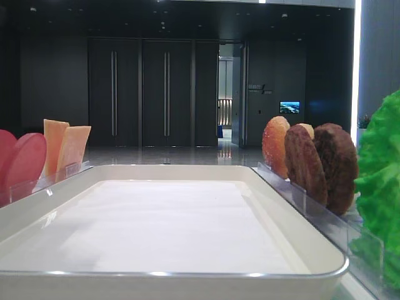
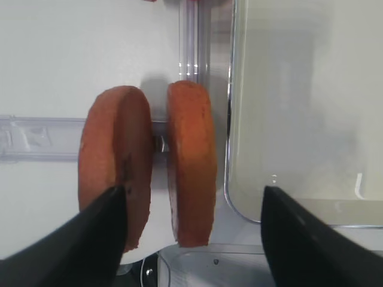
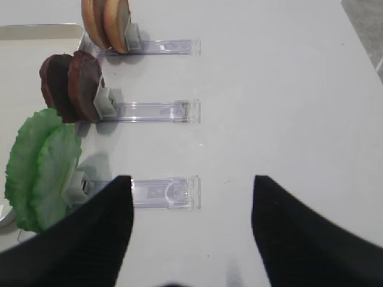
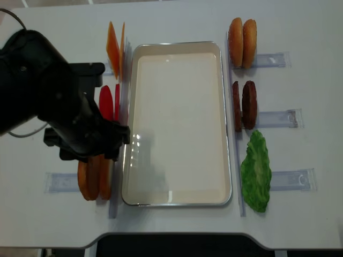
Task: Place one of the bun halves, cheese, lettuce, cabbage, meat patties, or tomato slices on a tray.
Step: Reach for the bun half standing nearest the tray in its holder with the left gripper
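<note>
**Left claw spread above the orange-brown buns, tray bare**

From my seat, the left claw (image 2: 191,239) hangs with its jaws spread wide and nothing between them. In the left wrist view its two dark fingers (image 2: 90,239) frame a pair of orange-brown buns (image 2: 149,170) standing on edge in a clear holder (image 2: 36,139), just beside the tray's corner. One finger overlaps the outer bun in that view; I cannot tell whether it touches.

The right claw (image 3: 192,230) also stands apart, holding nothing, over bare table (image 3: 287,89) near the lettuce's clear rail (image 3: 164,192).

The tray (image 4: 228,107) sits in the middle of the table, its white floor carrying no food. Along its left side I see the cheese (image 4: 114,49) at the far end, then the tomato slices (image 4: 106,101), then the orange-brown buns under the left arm (image 4: 48,101). Along its right side stand the bun halves (image 4: 242,35), then the meat patties (image 4: 245,105), then the lettuce (image 4: 255,171), all upright in their holders.
</note>
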Available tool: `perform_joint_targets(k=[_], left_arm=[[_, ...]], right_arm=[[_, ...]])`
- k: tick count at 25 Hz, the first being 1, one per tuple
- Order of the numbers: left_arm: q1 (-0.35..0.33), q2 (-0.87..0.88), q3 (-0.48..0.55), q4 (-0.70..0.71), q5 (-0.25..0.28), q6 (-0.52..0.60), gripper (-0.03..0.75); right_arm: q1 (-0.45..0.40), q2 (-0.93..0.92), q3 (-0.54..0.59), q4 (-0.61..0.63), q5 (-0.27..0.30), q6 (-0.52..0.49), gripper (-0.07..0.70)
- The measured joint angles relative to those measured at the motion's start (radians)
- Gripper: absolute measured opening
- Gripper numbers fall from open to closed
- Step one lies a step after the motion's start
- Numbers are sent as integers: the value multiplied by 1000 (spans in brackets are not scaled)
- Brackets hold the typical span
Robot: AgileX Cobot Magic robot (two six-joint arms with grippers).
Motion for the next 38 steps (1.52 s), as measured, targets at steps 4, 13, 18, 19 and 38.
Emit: perform_joint_targets(k=[4,13,18,19,38], left_arm=[[0,20,0,0,-5,0,535],[-15,76,0,0,-37,1,535],[-16,122,0,-1,-51,6,535],[-16,128,-1,-1,-51,8,535],[-16,134,-2,13,29,43,147]], right_arm=[[0,0,0,0,0,0,416],[0,0,0,0,0,0,416],[0,0,0,0,0,0,416],[0,0,0,0,0,0,416],[0,0,0,0,0,0,416]])
